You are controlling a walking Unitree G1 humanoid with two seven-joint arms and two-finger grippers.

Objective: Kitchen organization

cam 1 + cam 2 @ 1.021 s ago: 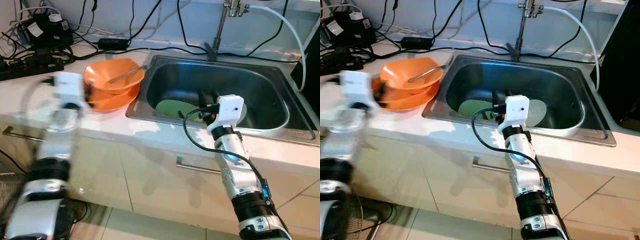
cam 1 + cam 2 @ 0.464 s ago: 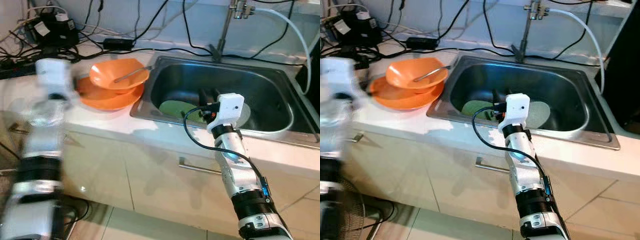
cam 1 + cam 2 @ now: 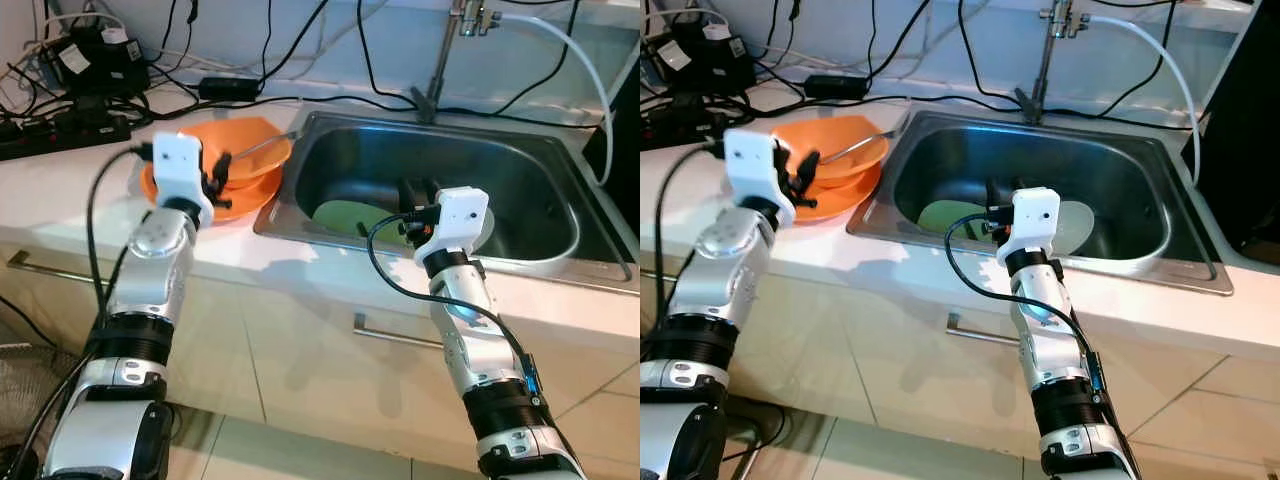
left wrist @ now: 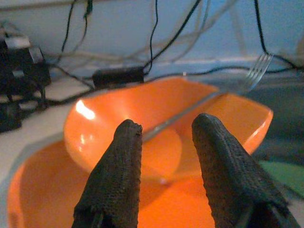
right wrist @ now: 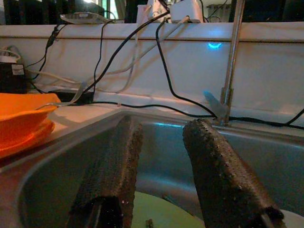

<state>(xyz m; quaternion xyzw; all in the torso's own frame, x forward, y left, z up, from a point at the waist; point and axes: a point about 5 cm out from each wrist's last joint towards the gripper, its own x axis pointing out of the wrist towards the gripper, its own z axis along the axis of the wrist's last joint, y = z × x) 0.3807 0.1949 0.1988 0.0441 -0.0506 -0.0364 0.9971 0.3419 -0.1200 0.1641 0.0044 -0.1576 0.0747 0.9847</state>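
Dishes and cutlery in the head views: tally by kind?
Orange plastic bowl: 1
Orange plastic plate under it: 1
Metal fork resting in the bowl: 1
Green plate in the steel sink: 1
Pale plate beside it: 1
Total: 5

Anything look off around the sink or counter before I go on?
Yes: a power strip and tangled cables lie on the counter beside the sink, at the far left. A fork sits tilted in the orange bowl, jutting past its rim.

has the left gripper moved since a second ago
Yes. The left gripper has swung in toward the sink and now sits over the orange bowls, jaws open, from out to their left.
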